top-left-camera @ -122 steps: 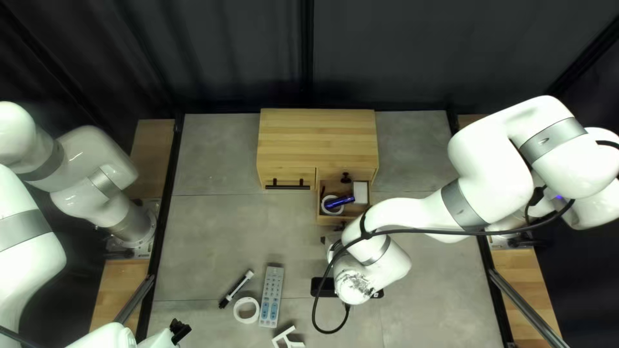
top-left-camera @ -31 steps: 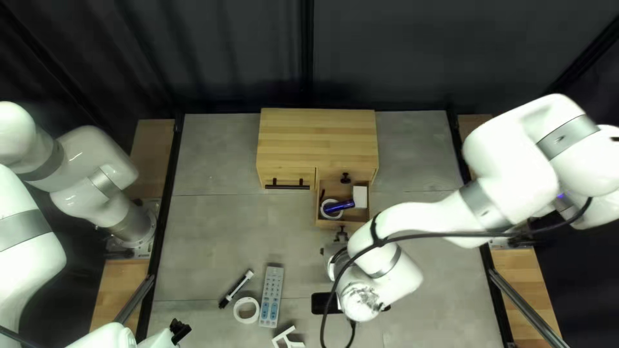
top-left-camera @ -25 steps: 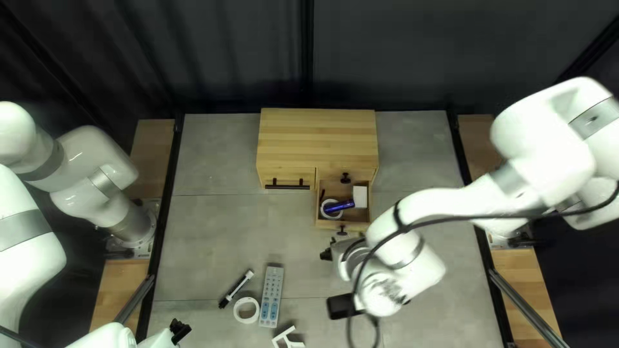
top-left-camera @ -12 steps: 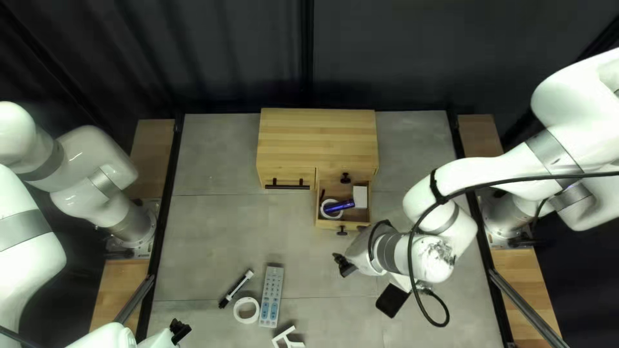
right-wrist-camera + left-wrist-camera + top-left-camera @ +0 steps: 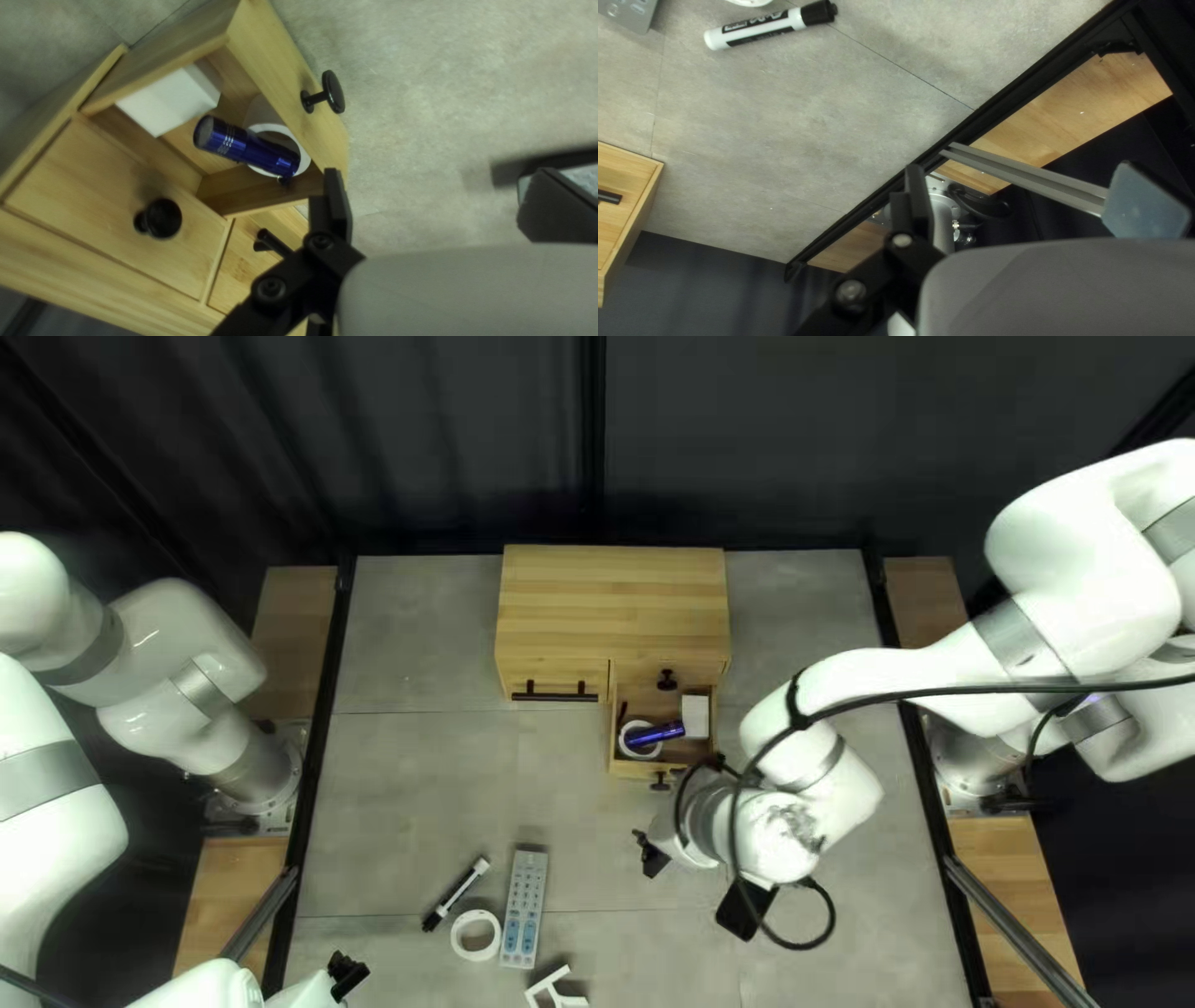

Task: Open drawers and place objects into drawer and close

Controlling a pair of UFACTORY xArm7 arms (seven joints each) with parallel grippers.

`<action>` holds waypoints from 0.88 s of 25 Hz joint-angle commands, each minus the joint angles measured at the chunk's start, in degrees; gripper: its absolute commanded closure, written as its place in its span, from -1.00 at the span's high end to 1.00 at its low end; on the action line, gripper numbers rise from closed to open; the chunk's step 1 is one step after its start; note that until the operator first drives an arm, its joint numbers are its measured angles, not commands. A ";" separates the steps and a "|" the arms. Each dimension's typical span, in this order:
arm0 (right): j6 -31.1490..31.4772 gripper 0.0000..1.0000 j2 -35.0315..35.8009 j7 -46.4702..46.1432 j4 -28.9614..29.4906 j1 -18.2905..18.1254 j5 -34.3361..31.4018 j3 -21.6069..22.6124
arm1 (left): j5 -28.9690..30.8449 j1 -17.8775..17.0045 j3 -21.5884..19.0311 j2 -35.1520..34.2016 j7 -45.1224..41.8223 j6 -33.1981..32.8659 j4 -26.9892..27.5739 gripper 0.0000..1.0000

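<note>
My left gripper (image 5: 349, 973) is over the table's near left. In the left wrist view the gripper (image 5: 1033, 200) is open with nothing between its fingers. My right gripper (image 5: 650, 853) is open in front of the pulled-out drawer (image 5: 629, 770); the right wrist view shows the gripper (image 5: 439, 202) off the drawer's round knob (image 5: 333, 91), apart from it. A blue flashlight (image 5: 249, 148) lies across a white tape roll (image 5: 303, 158) inside, beside a white box (image 5: 168, 99). On the table are a marker (image 5: 458, 892), another tape roll (image 5: 476, 935), a grey remote-like object (image 5: 524, 909) and a white bracket (image 5: 557, 989).
The wooden cabinet (image 5: 613, 604) stands at the table's far side. Above the open drawer is a closed one with a knob (image 5: 667, 678); the left drawer, with a bar handle (image 5: 555, 698), is closed. A loose cable (image 5: 828, 921) hangs from my right arm.
My right gripper has come away from the drawer's knob toward the near edge, its arm swinging right then slightly back left. The drawer stands slightly farther out than at first. My left arm is still.
</note>
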 commanded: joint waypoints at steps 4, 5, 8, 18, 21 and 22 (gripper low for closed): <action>2.02 1.00 3.31 -5.67 2.66 -1.64 3.65 0.10 | 0.00 0.00 0.00 0.00 0.00 0.00 0.00 1.00; 2.17 1.00 3.42 -6.33 2.70 -1.84 3.95 0.12 | 0.00 0.00 0.00 0.00 0.00 0.00 0.00 1.00; 3.44 1.00 3.43 -10.10 3.16 -2.75 5.55 0.21 | 0.00 0.00 0.00 0.00 0.00 0.00 0.00 1.00; 4.41 1.00 5.00 -6.14 4.04 -4.04 6.75 -1.76 | 0.00 0.00 0.00 0.00 0.00 0.00 0.00 1.00; 10.58 1.00 4.91 9.84 6.15 -2.45 6.10 -3.89 | 0.00 0.00 0.00 0.00 0.00 0.00 0.00 1.00; 12.03 1.00 5.22 13.15 6.86 -2.10 6.24 -4.23 | 0.00 0.00 0.00 0.00 0.00 0.00 0.00 1.00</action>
